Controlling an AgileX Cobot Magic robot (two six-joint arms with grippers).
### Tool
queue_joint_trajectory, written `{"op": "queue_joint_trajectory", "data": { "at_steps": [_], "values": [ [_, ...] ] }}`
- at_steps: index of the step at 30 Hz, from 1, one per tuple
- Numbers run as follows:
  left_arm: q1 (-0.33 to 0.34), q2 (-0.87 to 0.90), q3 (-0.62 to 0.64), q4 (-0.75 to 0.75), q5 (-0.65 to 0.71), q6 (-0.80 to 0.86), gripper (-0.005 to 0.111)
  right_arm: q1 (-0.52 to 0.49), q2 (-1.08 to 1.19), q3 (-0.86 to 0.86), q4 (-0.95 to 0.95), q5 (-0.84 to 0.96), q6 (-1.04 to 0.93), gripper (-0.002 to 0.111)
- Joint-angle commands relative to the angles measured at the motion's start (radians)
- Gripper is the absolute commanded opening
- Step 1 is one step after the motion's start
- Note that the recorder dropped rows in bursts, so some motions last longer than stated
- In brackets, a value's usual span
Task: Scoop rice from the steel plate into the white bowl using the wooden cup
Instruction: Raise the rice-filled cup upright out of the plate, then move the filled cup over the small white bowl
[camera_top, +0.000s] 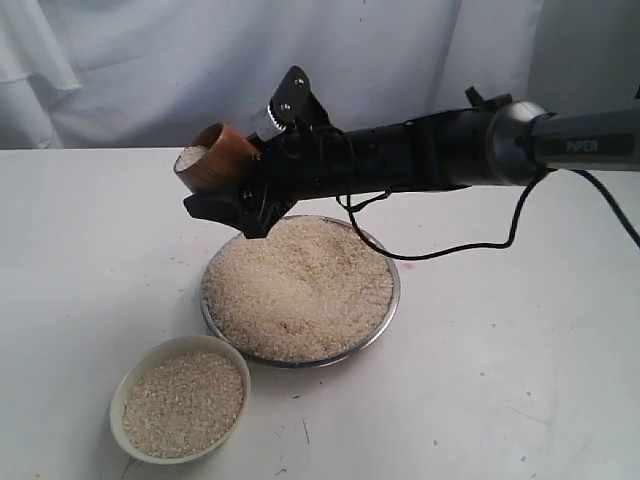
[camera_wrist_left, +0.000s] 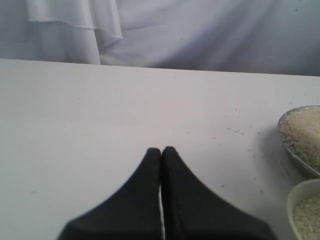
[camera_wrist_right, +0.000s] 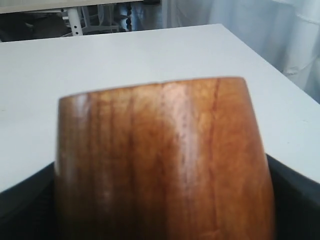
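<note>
Transfer step judged in hand: loaded wooden cup (camera_top: 218, 158) clamped in right gripper (camera_top: 235, 178), upper left, beyond steel plate (camera_top: 392, 300). Left gripper (camera_wrist_left: 161, 152) pressed together. Next: shift over white bowl (camera_top: 122, 385) at lower left, tip rice (camera_top: 190, 157) out.

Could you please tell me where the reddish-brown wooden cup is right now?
In the exterior view, the glossy reddish-brown wooden cup is held by the right gripper above the far-left rim of the shiny steel plate, tipped leftward, rice inside.

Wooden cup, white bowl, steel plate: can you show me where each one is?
wooden cup (camera_top: 224, 160): exterior view, on its brown outer side.
white bowl (camera_top: 116, 405): exterior view, on its left rim.
steel plate (camera_top: 396, 292): exterior view, on its right rim.
</note>
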Motion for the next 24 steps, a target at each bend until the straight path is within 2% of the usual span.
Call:
{"op": "queue_joint_trajectory", "data": {
  "at_steps": [1,6,12,24],
  "values": [
    [-0.003,-0.004,0.005,0.001,-0.014,-0.001,0.000,0.005,-0.078,0.070,0.039,-0.043,-0.010,0.000],
    [-0.003,-0.004,0.005,0.001,-0.014,-0.001,0.000,0.015,-0.126,0.147,0.040,-0.085,-0.010,0.000],
    [-0.003,-0.004,0.005,0.001,-0.014,-0.001,0.000,0.047,-0.195,0.202,-0.018,-0.247,-0.010,0.000],
    [-0.003,-0.004,0.005,0.001,-0.014,-0.001,0.000,0.092,-0.218,0.245,-0.086,-0.115,-0.010,0.000]
  ]
}}
